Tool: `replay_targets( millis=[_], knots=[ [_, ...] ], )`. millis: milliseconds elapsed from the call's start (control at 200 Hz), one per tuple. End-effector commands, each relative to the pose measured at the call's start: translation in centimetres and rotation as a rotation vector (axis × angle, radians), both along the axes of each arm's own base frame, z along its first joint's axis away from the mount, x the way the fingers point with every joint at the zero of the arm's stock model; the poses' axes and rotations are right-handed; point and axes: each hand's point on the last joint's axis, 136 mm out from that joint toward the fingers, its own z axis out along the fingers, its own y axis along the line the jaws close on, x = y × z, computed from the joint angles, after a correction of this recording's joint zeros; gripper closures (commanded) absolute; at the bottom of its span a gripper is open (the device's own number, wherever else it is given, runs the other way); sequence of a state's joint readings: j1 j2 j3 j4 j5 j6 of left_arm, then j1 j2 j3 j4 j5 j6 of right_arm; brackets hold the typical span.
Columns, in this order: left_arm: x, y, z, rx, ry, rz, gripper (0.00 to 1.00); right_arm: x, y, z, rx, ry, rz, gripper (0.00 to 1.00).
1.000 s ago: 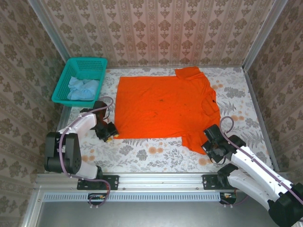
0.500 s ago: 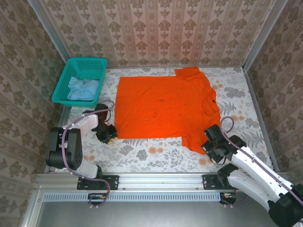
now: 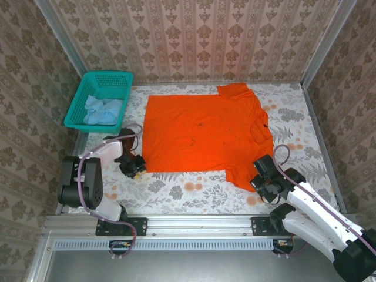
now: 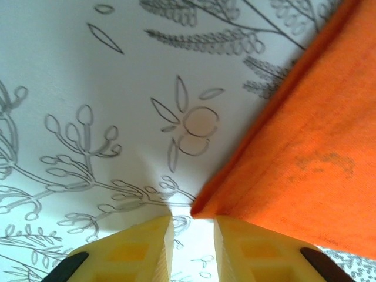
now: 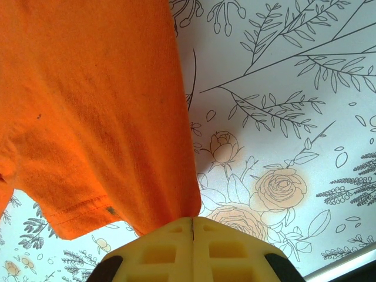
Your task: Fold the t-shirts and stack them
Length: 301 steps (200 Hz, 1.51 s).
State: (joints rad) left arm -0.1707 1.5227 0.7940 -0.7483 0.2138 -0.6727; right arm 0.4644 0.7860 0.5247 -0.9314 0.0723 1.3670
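– Orange short-sleeved cloth t-shirt (image 3: 202,132) lies spread flat in the middle of the flower-patterned desk (image 3: 176,191), with its neck toward the right. What worries you?

– The left pincer (image 4: 192,229). Its yellow fingers stand a narrow gap apart and hold nothing. The near-left hem corner sits just at the mouth of that gap, not inside it. If the fingers close where they are, I think they may nip only the very tip, or miss it and press on bare desk.

– And the right pincer (image 5: 192,222)?

– It is closed tight, finger against finger, with the edge of the near sleeve running into the seam between them. It has cloth, but the bite looks small.

– So one side is held and the other is not.

– Yes, and that is the risk. If the right one lifts alone, it would likely drag the shirt askew and wrinkle it, so the fold comes out crooked. Thin cloth under tension could also slide out of so small a bite.

– Is anything else in the way?

– No. The pale light-blue t-shirt (image 3: 103,110) lies crumpled in the teal plastic mesh basket (image 3: 76,100) at the far left corner, well apart from both pincers.
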Motion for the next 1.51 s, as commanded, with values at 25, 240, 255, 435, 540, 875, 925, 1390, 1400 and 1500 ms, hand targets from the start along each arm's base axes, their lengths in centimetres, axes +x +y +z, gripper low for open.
replay_targets(
  millis=[25, 240, 255, 435, 540, 875, 925, 1390, 1400, 1500],
  knots=[
    [-1.2, -0.1, 2.0, 0.002, -0.018, -0.068, 0.74, -0.4, -0.1, 0.3, 0.002, 0.010, 0.006, 1.00],
    [0.1, 0.1, 3.0, 0.013, -0.063, -0.060, 0.72, -0.3, 0.0, 0.1, 0.009, 0.011, 0.001, 1.00],
    [0.3, 0.0, 2.9, 0.011, -0.064, -0.058, 0.72, -0.2, 0.0, 0.1, 0.009, 0.011, 0.003, 1.00],
    [1.6, -0.5, 1.5, 0.001, -0.044, -0.031, 0.71, 0.0, 0.2, 0.0, 0.007, 0.017, 0.016, 1.00],
    [1.6, -0.3, 0.7, 0.015, -0.027, -0.029, 0.71, -0.1, 0.1, 0.0, 0.006, 0.015, 0.012, 1.00],
    [1.3, 0.7, -0.9, 0.076, -0.003, -0.055, 0.75, -0.4, -0.2, -0.1, 0.007, 0.013, -0.008, 1.00],
    [1.5, 0.9, -1.1, 0.084, -0.005, -0.058, 0.76, -0.4, -0.2, -0.1, 0.008, 0.011, -0.006, 1.00],
    [1.5, 0.7, -1.2, 0.080, 0.006, -0.112, 0.98, 0.2, 0.5, 0.6, -0.004, 0.029, 0.087, 1.00],
    [1.5, 0.7, -1.1, 0.080, 0.006, -0.114, 0.98, 0.2, 0.5, 0.5, -0.004, 0.033, 0.092, 1.00],
    [0.7, 0.7, -0.6, 0.081, 0.023, -0.154, 0.99, -0.4, 0.7, 0.0, 0.000, 0.068, 0.124, 1.00]
  ],
)
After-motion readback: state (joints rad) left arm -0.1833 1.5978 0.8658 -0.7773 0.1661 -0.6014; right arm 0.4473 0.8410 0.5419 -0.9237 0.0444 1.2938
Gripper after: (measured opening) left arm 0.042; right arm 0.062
